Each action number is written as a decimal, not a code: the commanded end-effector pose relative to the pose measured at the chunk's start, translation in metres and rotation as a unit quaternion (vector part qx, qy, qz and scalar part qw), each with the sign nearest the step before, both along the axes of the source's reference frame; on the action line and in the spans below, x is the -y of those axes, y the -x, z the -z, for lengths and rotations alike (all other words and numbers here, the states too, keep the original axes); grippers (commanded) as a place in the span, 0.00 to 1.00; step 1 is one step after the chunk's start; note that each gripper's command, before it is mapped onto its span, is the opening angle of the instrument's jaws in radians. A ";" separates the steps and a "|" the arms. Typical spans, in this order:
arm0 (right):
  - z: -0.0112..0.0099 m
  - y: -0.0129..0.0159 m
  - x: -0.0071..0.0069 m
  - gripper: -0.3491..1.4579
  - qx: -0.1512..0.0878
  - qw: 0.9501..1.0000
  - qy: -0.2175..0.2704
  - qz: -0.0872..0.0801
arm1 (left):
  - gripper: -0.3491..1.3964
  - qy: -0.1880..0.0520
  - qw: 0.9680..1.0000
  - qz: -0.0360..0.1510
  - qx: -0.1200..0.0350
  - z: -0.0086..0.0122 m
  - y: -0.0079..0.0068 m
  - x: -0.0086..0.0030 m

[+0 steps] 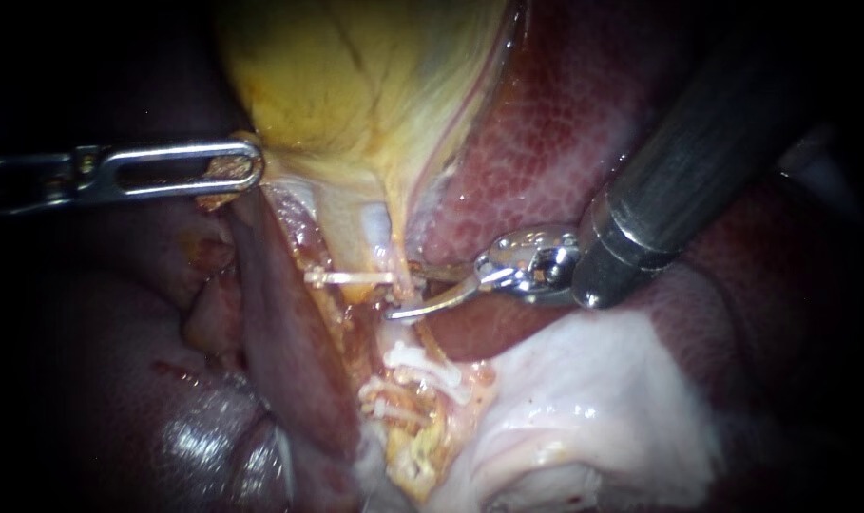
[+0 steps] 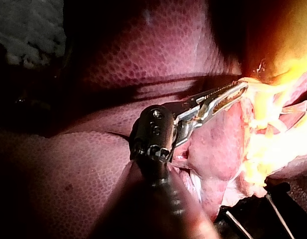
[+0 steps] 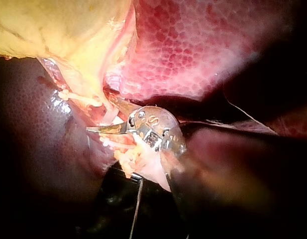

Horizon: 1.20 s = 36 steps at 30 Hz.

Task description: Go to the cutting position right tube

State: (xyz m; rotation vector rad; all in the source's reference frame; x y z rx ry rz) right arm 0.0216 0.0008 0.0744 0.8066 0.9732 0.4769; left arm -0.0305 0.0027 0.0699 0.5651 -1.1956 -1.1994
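The liver (image 1: 565, 142) fills the right side, dark red and mottled; against its left edge lies the yellow gallbladder (image 1: 355, 85), which narrows downward to a neck. My left instrument (image 1: 246, 171) enters from the left and its jaws are pressed together on the lower left edge of the gallbladder, holding it to the side. My right instrument (image 1: 404, 292) comes from the upper right; its two thin blades stand spread, with a clear gap between them, and nothing is gripped. The right tube (image 1: 400, 261) is the thin yellowish strand that descends from the neck of the gallbladder; the blade tips are at it, but I cannot tell if it sits fully inside the gap. One white clip (image 1: 351, 277) lies just beside the blade tips, and more clips (image 1: 422, 366) lie lower on the strand. In my judgement the approach is nearly complete; the next move calls for a small advance so both blades straddle the tube, between the upper and lower clips, without touching the liver.
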 end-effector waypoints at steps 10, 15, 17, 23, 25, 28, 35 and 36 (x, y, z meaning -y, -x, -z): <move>0.0000 0.0000 0.0000 0.99 0.000 1.000 0.000 0.000 | 0.00 0.000 1.000 0.000 0.000 0.0000 0.0000 0.0000; 0.0000 0.0002 0.0000 0.99 0.000 1.000 0.000 0.000 | 0.00 0.000 1.000 0.000 0.000 0.0000 0.0000 0.0000; 0.0000 0.0005 -0.0001 0.99 0.000 1.000 0.000 0.001 | 0.00 0.000 1.000 0.000 0.000 0.0000 0.0000 0.0000; 0.0005 0.0031 -0.0004 0.99 -0.002 1.000 0.001 0.002 | 0.00 0.000 1.000 0.000 0.000 0.0000 -0.0001 0.0000; 0.0005 0.0041 -0.0004 0.99 -0.002 1.000 0.002 0.002 | 0.00 0.000 1.000 0.000 0.000 0.0000 -0.0001 0.0000; 0.0005 0.0057 -0.0004 0.99 -0.003 1.000 0.004 0.000 | 0.00 0.000 1.000 0.000 0.000 0.0000 -0.0001 0.0000; -0.0001 0.0065 0.0011 0.99 0.004 1.000 0.010 0.009 | 0.00 0.000 1.000 0.000 0.000 0.0000 -0.0001 0.0000; -0.0004 0.0063 0.0015 0.99 0.004 1.000 0.008 0.010 | 0.00 0.000 1.000 0.000 0.000 0.0000 -0.0001 0.0000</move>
